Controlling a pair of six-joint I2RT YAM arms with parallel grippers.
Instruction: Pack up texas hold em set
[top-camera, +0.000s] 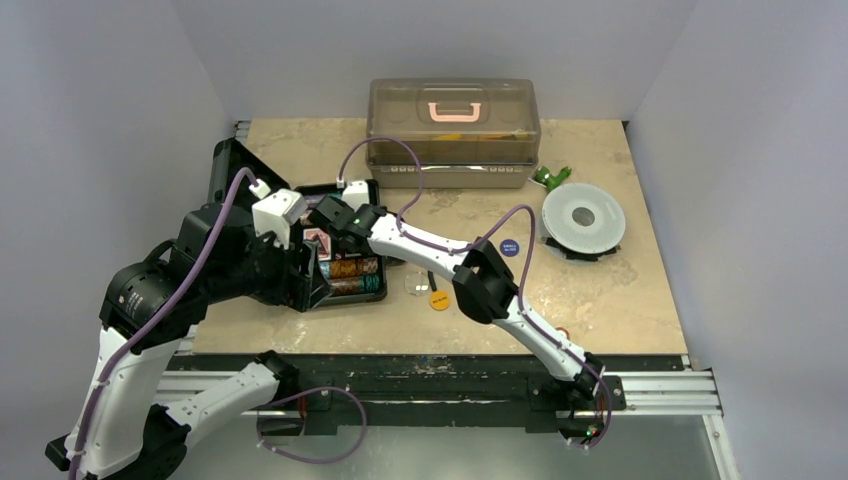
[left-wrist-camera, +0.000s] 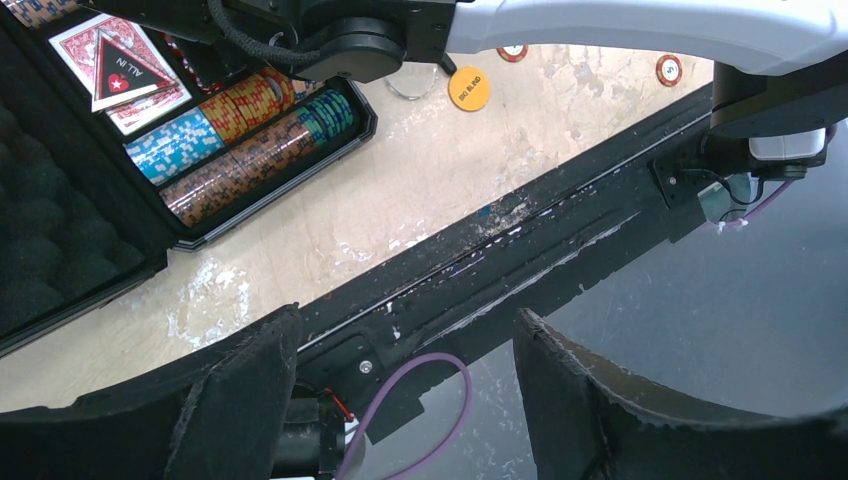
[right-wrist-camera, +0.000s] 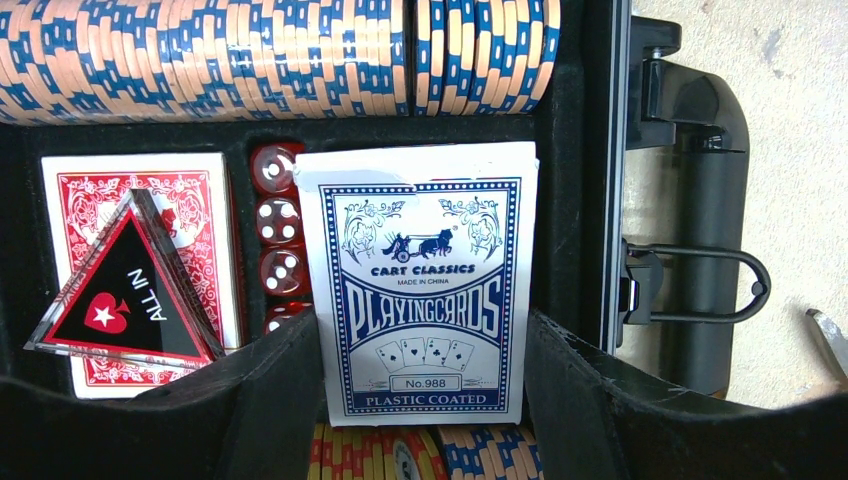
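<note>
Right gripper (right-wrist-camera: 418, 335): gripped the blue card deck (right-wrist-camera: 420, 240) by its two sides
Left gripper (left-wrist-camera: 405, 400): stood wide, held nothing (above the near edge of the table (left-wrist-camera: 420, 190))
Black case (right-wrist-camera: 590, 150): lay open beneath right gripper
Red dice (right-wrist-camera: 280, 220): sat just beside held deck

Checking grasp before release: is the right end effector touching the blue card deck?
Touching. The right wrist view shows the blue card deck wedged between the fingers of the right end effector, with both inner faces flush against its long edges.

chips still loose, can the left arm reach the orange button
Probably yes: the orange button lies uncovered on the table and the left gripper is open, though the right arm hangs close.
</note>
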